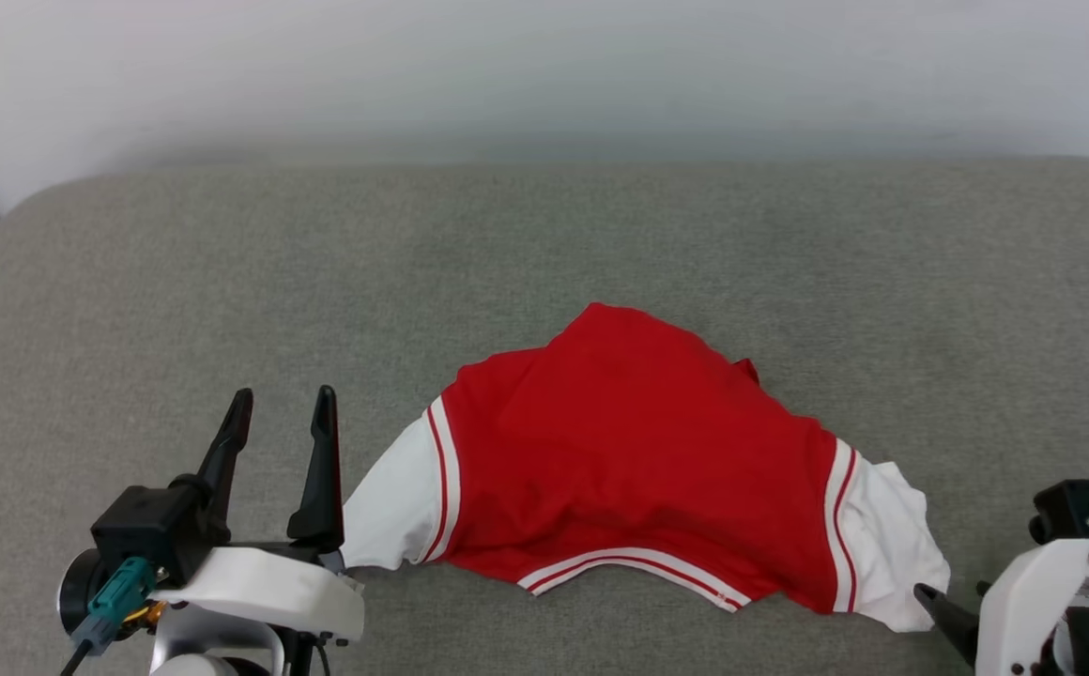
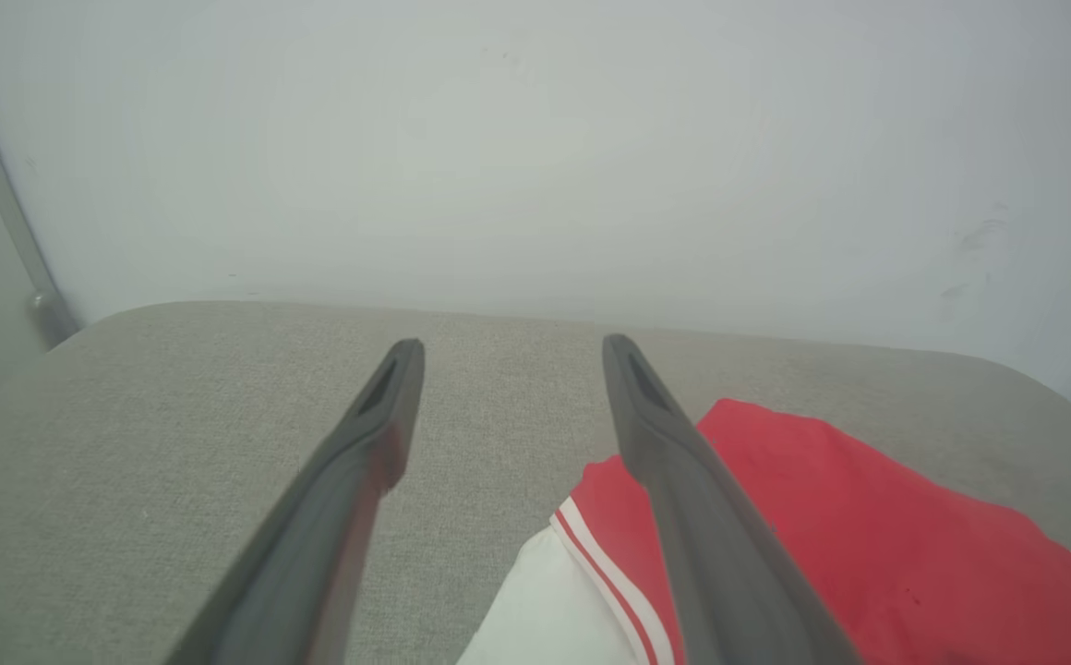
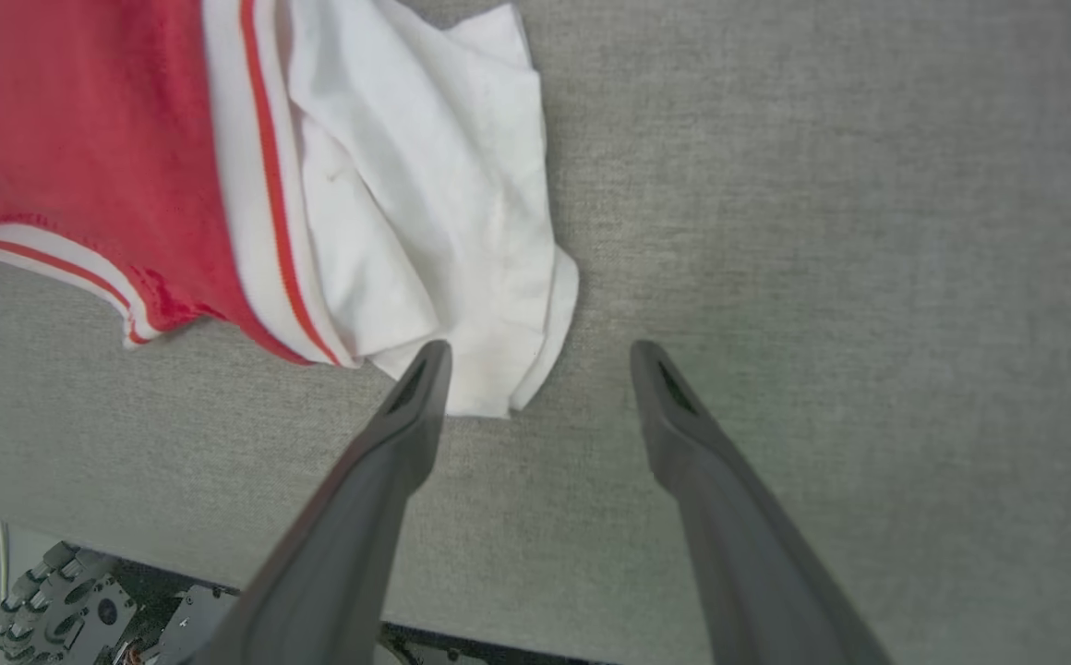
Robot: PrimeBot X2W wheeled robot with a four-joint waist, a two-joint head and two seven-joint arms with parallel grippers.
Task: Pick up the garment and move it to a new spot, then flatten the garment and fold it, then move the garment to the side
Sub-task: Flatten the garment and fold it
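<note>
The garment [image 1: 638, 460] lies on the grey cushion, plain red side up, with a white sleeve at each end and striped trim along its near edge. Its lettering and number are hidden. My left gripper [image 1: 283, 406] stands open just left of the left sleeve, nothing between its fingers. In the left wrist view the left gripper [image 2: 512, 356] points toward the wall, with the garment [image 2: 868, 545] under and beside its right finger. My right gripper [image 3: 540, 360] is open, hanging over the cushion by the right sleeve's corner; the garment [image 3: 83, 148] is at that view's upper left.
A wide grey fabric cushion [image 1: 225, 282] carries everything; a pale wall [image 1: 544, 75] rises behind it. The cushion's near edge and robot base parts [image 3: 65, 610] show in the right wrist view. Bare cushion stretches left, right and behind the garment.
</note>
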